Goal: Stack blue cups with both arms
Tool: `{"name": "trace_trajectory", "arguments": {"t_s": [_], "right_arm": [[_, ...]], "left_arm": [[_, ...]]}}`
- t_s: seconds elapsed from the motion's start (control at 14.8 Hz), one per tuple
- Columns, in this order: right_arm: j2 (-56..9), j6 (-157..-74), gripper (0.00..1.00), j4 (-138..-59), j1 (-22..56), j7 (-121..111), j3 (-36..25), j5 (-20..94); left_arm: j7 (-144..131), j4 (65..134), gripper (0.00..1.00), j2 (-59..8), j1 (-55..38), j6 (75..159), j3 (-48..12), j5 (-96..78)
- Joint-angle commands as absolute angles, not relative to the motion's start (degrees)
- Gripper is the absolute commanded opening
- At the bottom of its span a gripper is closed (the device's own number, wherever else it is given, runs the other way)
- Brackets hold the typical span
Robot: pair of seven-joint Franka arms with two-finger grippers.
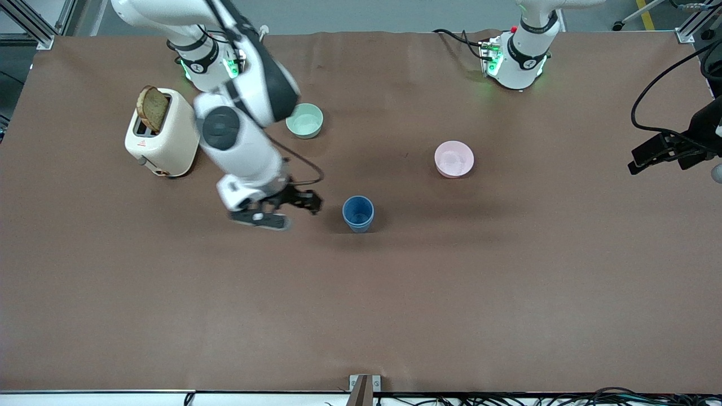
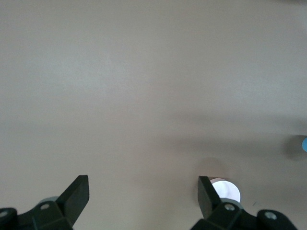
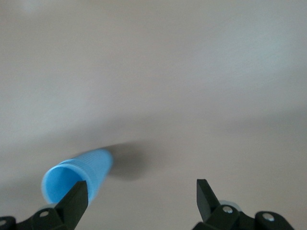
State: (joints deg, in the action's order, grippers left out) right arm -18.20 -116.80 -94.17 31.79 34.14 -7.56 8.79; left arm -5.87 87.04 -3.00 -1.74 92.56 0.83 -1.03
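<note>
One blue cup (image 1: 358,213) stands upright near the middle of the table; I see no second cup apart from it. My right gripper (image 1: 312,203) is open and empty, high beside the cup toward the right arm's end and clear of it. In the right wrist view the cup (image 3: 76,175) shows by one fingertip, outside the open gripper (image 3: 141,184). My left gripper (image 1: 643,158) hangs open and empty over the left arm's end of the table. In the left wrist view the gripper (image 2: 143,178) is over bare table, with a sliver of the cup (image 2: 304,143) at the frame's edge.
A pink bowl (image 1: 454,158) sits between the cup and the left arm's base, and shows in the left wrist view (image 2: 225,190). A pale green bowl (image 1: 304,120) and a cream toaster (image 1: 162,135) holding toast (image 1: 152,108) stand near the right arm's base.
</note>
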Motion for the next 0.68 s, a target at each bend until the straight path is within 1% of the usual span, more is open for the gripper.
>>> {"name": "trace_trajectory", "arguments": {"t_s": [0.0, 0.2, 0.41, 0.54, 0.61], "right_arm": [[-10.83, -111.11, 1.00, -96.59, 22.01, 26.57, -6.94, 6.51], [-8.09, -108.90, 1.00, -96.42, 13.47, 18.75, -6.94, 4.67], [-6.94, -108.19, 1.00, -95.89, 7.84, 12.76, -6.94, 2.03], [-6.68, -108.11, 1.00, -93.79, 4.85, 7.67, -6.94, 1.58], [-6.68, -106.37, 1.00, -92.39, 2.83, 4.86, -6.94, 1.58]], "left_arm": [[-5.19, 86.57, 1.00, -2.90, -1.76, 91.49, 0.44, -1.49], [-4.84, 86.40, 1.00, -2.90, -1.76, 91.41, 0.44, -1.41], [-5.01, 86.05, 1.00, -2.72, -1.67, 91.41, 0.53, -1.32], [-4.83, 85.96, 1.00, -2.72, -1.50, 91.41, 0.53, -1.14], [-4.92, 85.43, 1.00, -2.72, -1.49, 91.41, 0.53, -1.06]]}}
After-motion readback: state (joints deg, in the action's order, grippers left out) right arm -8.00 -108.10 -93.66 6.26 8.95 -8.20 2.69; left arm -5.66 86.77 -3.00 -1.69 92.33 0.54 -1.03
